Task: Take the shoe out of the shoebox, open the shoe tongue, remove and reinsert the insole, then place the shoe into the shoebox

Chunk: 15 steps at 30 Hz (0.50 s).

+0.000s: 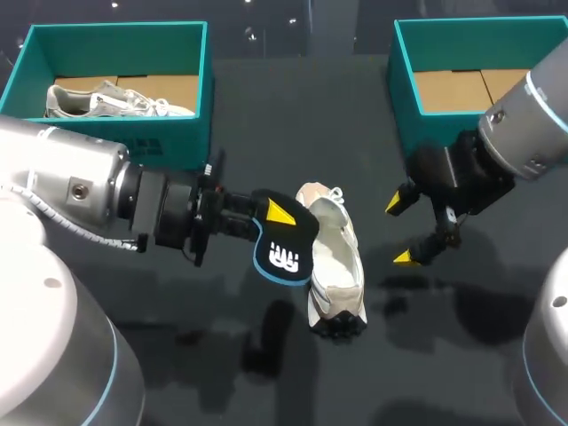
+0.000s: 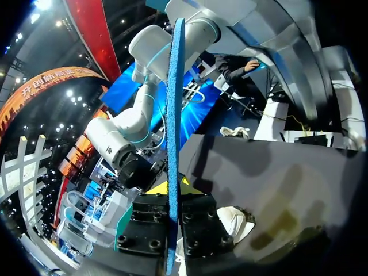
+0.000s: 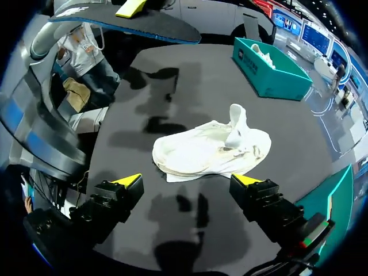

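A white shoe (image 1: pixel 335 266) stands on its sole on the dark table, its tongue (image 3: pixel 236 123) standing up. My left gripper (image 1: pixel 277 217) is shut on a black insole with a blue edge (image 1: pixel 286 244) and holds it just above and left of the shoe. In the left wrist view the insole (image 2: pixel 174 115) stands edge-on between the fingers, with the shoe (image 2: pixel 236 221) below. My right gripper (image 1: pixel 401 231) hangs open to the right of the shoe. From the right wrist, the shoe (image 3: pixel 213 150) lies just ahead of the open gripper (image 3: pixel 187 181), and the held insole (image 3: pixel 144 24) is beyond it.
A teal shoebox (image 1: pixel 115 142) at the back left holds a second pale shoe (image 1: pixel 115 99). Another teal shoebox (image 1: pixel 404 98) at the back right shows only its cardboard floor. Bare table lies in front of the shoe.
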{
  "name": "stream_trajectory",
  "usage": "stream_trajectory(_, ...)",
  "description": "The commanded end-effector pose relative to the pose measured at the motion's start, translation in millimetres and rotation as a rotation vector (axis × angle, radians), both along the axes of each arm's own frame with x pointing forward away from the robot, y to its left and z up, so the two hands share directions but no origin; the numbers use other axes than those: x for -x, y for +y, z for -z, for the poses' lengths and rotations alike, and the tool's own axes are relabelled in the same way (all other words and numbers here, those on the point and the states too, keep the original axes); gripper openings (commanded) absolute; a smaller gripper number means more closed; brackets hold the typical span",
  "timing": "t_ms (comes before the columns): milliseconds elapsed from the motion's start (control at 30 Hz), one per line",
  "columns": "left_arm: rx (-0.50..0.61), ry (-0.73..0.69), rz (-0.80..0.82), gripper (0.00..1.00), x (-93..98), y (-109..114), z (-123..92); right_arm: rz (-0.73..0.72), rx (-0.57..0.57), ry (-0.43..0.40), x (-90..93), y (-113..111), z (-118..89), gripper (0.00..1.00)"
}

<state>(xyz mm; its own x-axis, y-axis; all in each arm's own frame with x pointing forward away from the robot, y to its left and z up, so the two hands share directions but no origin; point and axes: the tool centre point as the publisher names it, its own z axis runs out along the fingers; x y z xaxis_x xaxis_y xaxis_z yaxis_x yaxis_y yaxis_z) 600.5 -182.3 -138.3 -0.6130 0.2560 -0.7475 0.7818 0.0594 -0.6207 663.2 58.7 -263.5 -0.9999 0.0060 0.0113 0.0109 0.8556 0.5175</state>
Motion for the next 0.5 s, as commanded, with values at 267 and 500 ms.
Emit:
stream_trajectory(267, -0.005, 0.054, -0.029, 0.0, 36.6, -10, 23, -0.105, 0.056, -0.213, 14.8, -1, 27, 1.0)
stream_trajectory(500, -0.001, 0.087, -0.026, 0.0, 44.6, -20, 36, -0.12, 0.044, -0.204, 13.0, 6, 47, 1.0)
